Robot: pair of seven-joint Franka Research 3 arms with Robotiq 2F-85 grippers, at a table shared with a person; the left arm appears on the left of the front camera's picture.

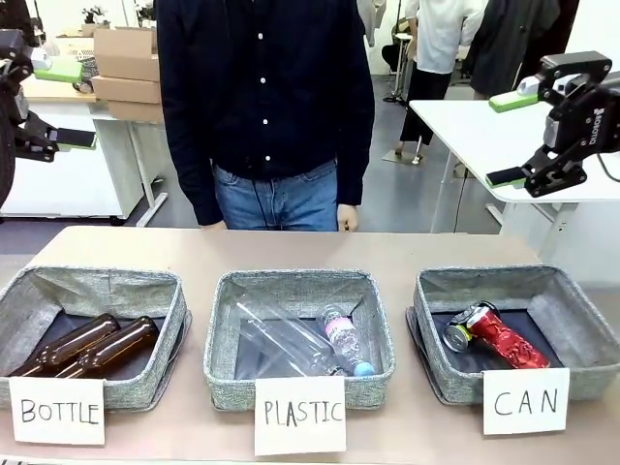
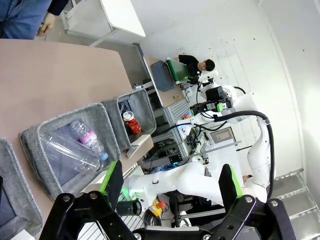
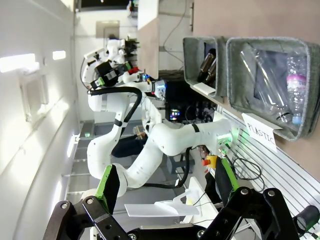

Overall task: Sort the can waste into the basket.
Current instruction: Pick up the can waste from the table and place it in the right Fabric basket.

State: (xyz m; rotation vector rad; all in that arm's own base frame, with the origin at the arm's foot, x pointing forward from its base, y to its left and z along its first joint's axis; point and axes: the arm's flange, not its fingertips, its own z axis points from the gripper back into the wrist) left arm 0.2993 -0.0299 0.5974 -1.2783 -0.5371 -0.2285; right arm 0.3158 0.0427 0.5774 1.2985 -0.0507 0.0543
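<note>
Table (image 1: 291, 247) | red can (image 1: 504, 337) in CAN basket (image 1: 581, 310); second can hidden | both end effectors spread, empty

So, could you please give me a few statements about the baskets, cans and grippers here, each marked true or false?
1. A red can lies in the basket signed CAN. True.
2. The basket signed PLASTIC holds brown glass bottles. False: it holds clear plastic bottles; the brown bottles are in the BOTTLE basket.
3. The left gripper is open and holds nothing. True.
4. The right gripper is shut on a can. False: it is open and holds nothing.
</note>
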